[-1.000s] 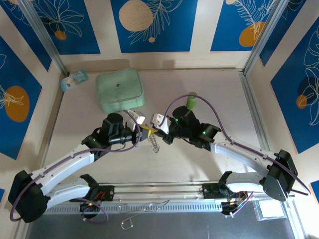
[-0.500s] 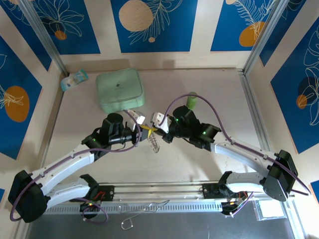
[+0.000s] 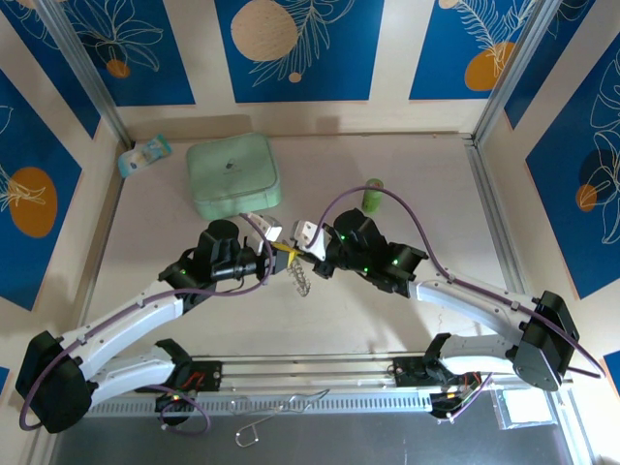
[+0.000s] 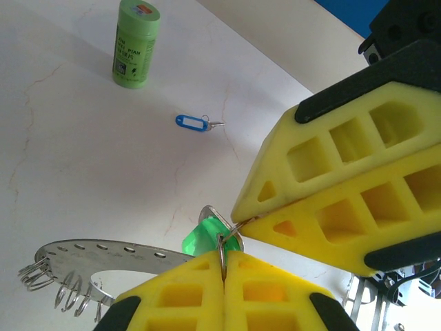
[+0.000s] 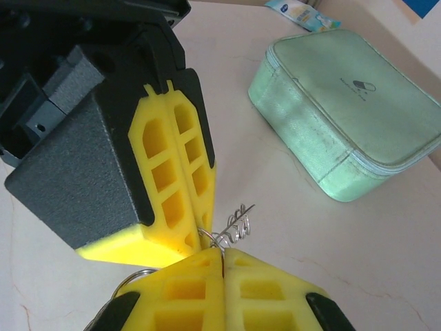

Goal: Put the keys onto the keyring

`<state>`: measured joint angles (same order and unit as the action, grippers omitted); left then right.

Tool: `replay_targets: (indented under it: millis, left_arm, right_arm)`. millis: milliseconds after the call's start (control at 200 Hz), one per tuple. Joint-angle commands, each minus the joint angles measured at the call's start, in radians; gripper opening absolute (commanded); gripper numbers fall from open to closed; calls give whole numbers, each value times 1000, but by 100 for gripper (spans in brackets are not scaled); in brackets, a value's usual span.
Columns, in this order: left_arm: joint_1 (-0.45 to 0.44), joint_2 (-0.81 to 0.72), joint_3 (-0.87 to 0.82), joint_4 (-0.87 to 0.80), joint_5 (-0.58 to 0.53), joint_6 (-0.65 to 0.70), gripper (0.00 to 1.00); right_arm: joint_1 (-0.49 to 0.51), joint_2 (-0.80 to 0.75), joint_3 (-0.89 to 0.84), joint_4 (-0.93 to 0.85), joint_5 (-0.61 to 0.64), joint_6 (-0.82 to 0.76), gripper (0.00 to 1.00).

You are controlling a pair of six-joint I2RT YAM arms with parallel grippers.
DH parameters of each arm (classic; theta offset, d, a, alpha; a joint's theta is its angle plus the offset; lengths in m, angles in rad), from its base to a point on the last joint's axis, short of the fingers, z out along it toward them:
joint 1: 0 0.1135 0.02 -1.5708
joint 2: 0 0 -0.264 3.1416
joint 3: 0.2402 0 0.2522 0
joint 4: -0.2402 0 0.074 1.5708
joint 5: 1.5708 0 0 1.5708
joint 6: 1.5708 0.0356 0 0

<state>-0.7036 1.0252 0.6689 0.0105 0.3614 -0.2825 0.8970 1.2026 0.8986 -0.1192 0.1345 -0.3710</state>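
Two claws meet tip to tip over mid-table in the top view: left gripper [image 3: 282, 250] and right gripper [image 3: 308, 248], both closed. The keyring [image 3: 300, 279] dangles just below the junction. Mint case [image 3: 233, 174] sits behind the left arm and green cylinder [image 3: 372, 197] behind the right, both well apart from the work. Left wrist view: my own yellow pads are shut flat on a small wire ring [image 4: 222, 249]. The green key [image 4: 202, 239] sits right behind the tips, that ring apparently through its head, and the right claw's tips press on the same ring from the upper right. The keyring's flat perforated arc runs off to the left, carrying a bunch of small loops; whether the green key is already hooked onto it I cannot tell. Blue key [image 4: 191, 122] lies loose on the table near the cylinder. Right wrist view: my pads are closed on a thin wire too, with the left claw's pads shut just above and spare loops poking out between. Judgement: I am mid-threading the green key. To do it well, I hold one claw as a steady anchor and work the other in small turns along the split, so the wire feeds round rather than springing off. I avoid pulling the claws apart, which could bend the ring or drop everything.
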Motion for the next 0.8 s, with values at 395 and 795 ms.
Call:
replay_targets:
  millis: [395,795]
  left_arm:
    - [-13,5,31,50,35,-3,0]
    - [-13,13,32,55,43,-5,0]
  right_arm:
    - [-10,-47,-30,19,6,-6,0]
    - [-7,-31,-21,21,-18,-6,0]
